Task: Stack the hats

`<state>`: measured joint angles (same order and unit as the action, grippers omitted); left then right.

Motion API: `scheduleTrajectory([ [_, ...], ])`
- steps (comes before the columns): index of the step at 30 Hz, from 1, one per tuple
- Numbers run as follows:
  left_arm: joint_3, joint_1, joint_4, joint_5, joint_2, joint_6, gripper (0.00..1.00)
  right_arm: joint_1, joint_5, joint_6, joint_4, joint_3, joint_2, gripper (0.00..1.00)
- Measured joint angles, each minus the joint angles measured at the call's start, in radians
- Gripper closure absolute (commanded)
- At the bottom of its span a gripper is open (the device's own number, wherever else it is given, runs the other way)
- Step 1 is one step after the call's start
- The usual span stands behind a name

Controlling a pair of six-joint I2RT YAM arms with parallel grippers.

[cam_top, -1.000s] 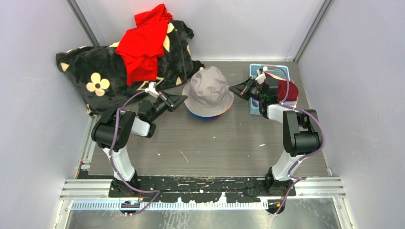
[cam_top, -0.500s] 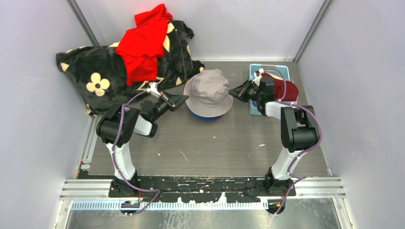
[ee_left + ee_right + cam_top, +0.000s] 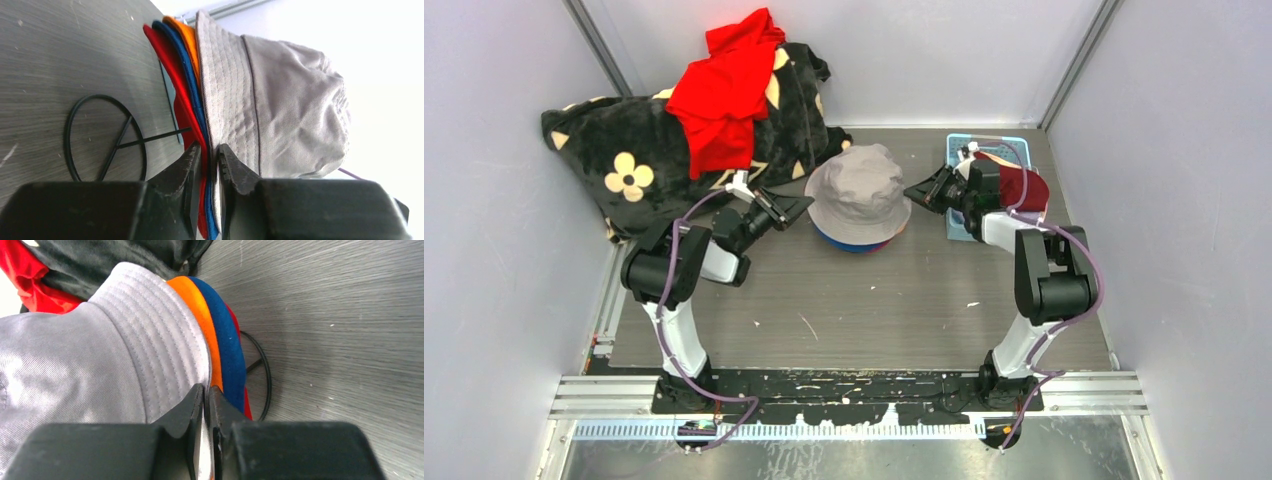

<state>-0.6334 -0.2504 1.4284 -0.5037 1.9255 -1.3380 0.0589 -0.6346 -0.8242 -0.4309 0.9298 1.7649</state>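
Note:
A grey hat tops a stack in the middle of the table, with orange, blue and red hat brims layered under it. My left gripper is at the stack's left edge. In the left wrist view its jaws stand narrowly apart with the red, blue and grey brims pinched between them. My right gripper is at the stack's right edge, nearly closed on the grey brim. A maroon hat lies behind the right wrist.
The maroon hat rests on a light blue tray at the back right. A black blanket with cream flowers and a bright red garment fill the back left. A black wire ring lies on the table under the stack.
The stack and both grippers have hardly shifted. Both grippers stay at the brims.

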Motion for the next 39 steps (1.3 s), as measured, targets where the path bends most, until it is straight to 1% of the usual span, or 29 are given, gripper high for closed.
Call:
scheduleTrajectory([
  [1, 0.0, 0.01, -0.007, -0.003, -0.008, -0.001, 0.77, 0.0, 0.013, 0.012, 0.023, 0.0, -0.016, 0.74],
  [3, 0.0, 0.035, -0.015, -0.003, -0.019, -0.009, 0.75, -0.005, 0.042, 0.037, 0.077, 0.001, -0.053, 0.58],
  [4, 0.001, 0.049, -0.019, -0.003, -0.021, -0.014, 0.74, -0.011, 0.055, 0.045, 0.1, 0.002, -0.069, 0.47],
  [5, 0.002, 0.064, -0.024, -0.003, -0.023, -0.017, 0.74, -0.019, 0.072, 0.058, 0.128, 0.006, -0.088, 0.41],
  [6, 0.003, 0.08, -0.028, -0.003, -0.024, -0.021, 0.72, -0.031, 0.089, 0.069, 0.156, 0.013, -0.107, 0.37],
  [7, 0.006, 0.091, -0.032, -0.003, -0.025, -0.024, 0.71, -0.043, 0.105, 0.083, 0.182, 0.022, -0.126, 0.36],
  [13, 0.029, 0.126, -0.059, -0.005, -0.025, -0.035, 0.7, -0.106, 0.199, 0.153, 0.305, 0.113, -0.203, 0.36],
  [16, 0.041, 0.129, -0.075, -0.006, -0.025, -0.034, 0.7, -0.117, 0.298, 0.21, 0.417, 0.191, -0.21, 0.36],
  [18, 0.042, 0.129, -0.121, -0.005, -0.032, -0.021, 0.7, -0.117, 0.377, 0.258, 0.512, 0.253, -0.208, 0.36],
  [21, 0.042, 0.129, -0.244, -0.004, -0.097, 0.02, 0.7, -0.117, 0.493, 0.323, 0.62, 0.335, -0.198, 0.36],
  [23, 0.027, 0.129, -0.378, -0.003, -0.185, 0.074, 0.69, -0.117, 0.561, 0.359, 0.672, 0.373, -0.184, 0.36],
  [25, -0.016, 0.129, -0.529, 0.003, -0.277, 0.143, 0.69, -0.117, 0.62, 0.386, 0.715, 0.394, -0.167, 0.36],
  [28, -0.121, 0.126, -0.768, 0.023, -0.397, 0.258, 0.69, -0.117, 0.706, 0.422, 0.787, 0.419, -0.127, 0.36],
  [31, -0.212, 0.122, -0.938, 0.047, -0.491, 0.36, 0.69, -0.117, 0.782, 0.45, 0.847, 0.442, -0.075, 0.36],
  [34, -0.229, 0.121, -1.015, 0.056, -0.543, 0.413, 0.69, -0.117, 0.837, 0.467, 0.887, 0.46, -0.033, 0.36],
  [39, -0.218, 0.121, -1.101, 0.059, -0.546, 0.439, 0.69, -0.122, 0.893, 0.486, 0.928, 0.503, 0.041, 0.39],
])
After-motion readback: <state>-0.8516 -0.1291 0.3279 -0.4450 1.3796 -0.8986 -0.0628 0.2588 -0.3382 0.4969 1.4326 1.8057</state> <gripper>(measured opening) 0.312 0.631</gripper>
